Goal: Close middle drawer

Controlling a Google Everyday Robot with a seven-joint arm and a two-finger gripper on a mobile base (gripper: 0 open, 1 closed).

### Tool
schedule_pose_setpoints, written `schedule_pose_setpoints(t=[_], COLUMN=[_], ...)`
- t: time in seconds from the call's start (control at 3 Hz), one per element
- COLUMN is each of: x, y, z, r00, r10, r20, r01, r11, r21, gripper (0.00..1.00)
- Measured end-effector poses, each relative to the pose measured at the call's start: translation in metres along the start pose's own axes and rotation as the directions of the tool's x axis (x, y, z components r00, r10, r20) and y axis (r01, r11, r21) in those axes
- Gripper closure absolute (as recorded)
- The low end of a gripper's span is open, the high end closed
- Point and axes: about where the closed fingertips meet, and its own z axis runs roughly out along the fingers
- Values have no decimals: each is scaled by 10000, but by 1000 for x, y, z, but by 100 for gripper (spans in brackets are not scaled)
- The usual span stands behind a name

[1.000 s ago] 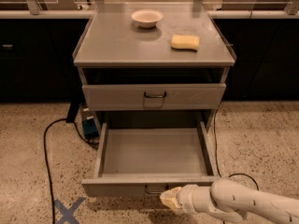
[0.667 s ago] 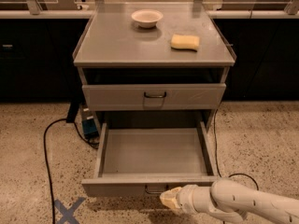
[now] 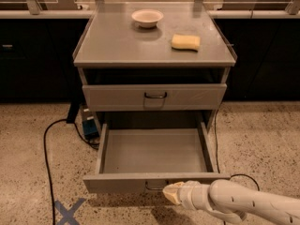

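The middle drawer [image 3: 154,156] is pulled well out of the cabinet [image 3: 117,46], at the cabinet's lowest opening, its shallow grey tray open to view. Its low front panel [image 3: 112,183] is the part of the cabinet nearest the camera. The gripper [image 3: 171,193] is at the front of the cabinet, at the lower edge of that panel. It is just right of the small dark handle [image 3: 154,188] at the panel's centre. The pale arm [image 3: 243,203] reaches in from the cabinet's front right, low over the floor.

The gripper's cream tip lies against or very near the panel; whether it truly touches cannot be told. The gripper is pressed together. It holds nothing that shows.

Against a second ago, little differs. The drawer stands slightly less far out of the cabinet than it did, and the gripper is in almost the same spot at the panel.

On the cabinet's top are a bowl [image 3: 147,18] at the back and a yellow sponge [image 3: 185,42] toward the right.
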Motion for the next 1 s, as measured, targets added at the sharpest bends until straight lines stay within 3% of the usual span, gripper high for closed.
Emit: schedule_pose_setpoints(t=[0.33,0.67,1.0], x=[-16,-16,-28], y=[-22,-22,-41], z=[4,4,10], r00=[9990,9990,9976], r10=[-415,-415,-604], r20=[142,142,333], r01=[401,401,550], r11=[9954,9954,9881], r21=[865,865,1437], gripper=[100,100,100])
